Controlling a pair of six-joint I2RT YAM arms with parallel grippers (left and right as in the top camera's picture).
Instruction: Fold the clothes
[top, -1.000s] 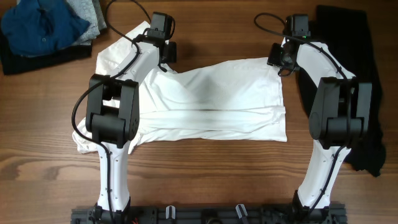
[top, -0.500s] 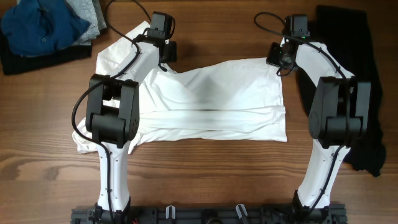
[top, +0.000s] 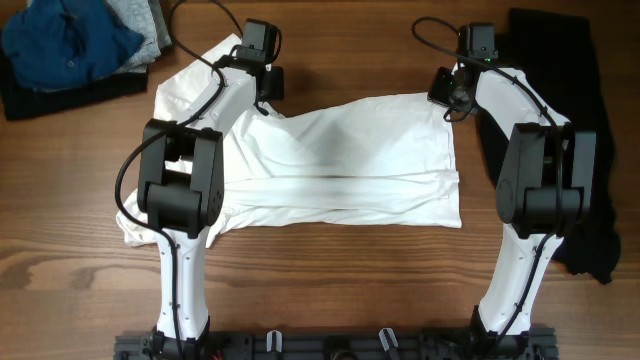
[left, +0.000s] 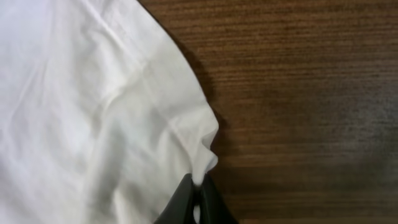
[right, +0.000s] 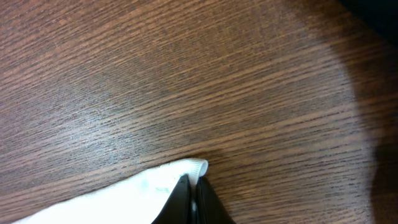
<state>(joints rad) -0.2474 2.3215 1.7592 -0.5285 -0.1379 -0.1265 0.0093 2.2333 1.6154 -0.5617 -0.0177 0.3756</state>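
Observation:
The white T-shirt (top: 345, 160) lies across the middle of the wooden table, partly folded, with a crease along its middle. My left gripper (top: 266, 103) is shut on a pinch of the shirt's far left edge (left: 205, 163), near a sleeve (top: 190, 75) that spreads to the back left. My right gripper (top: 447, 100) is shut on the shirt's far right corner (right: 193, 167). In both wrist views the black fingertips (left: 198, 193) (right: 193, 190) clamp thin white fabric just above the wood. A bunched part of the shirt (top: 135, 228) lies under my left arm.
A black garment (top: 570, 120) lies along the right side, under my right arm. Folded blue (top: 65, 40) and grey (top: 140, 20) garments sit on a dark one at the back left corner. Bare wood lies along the front.

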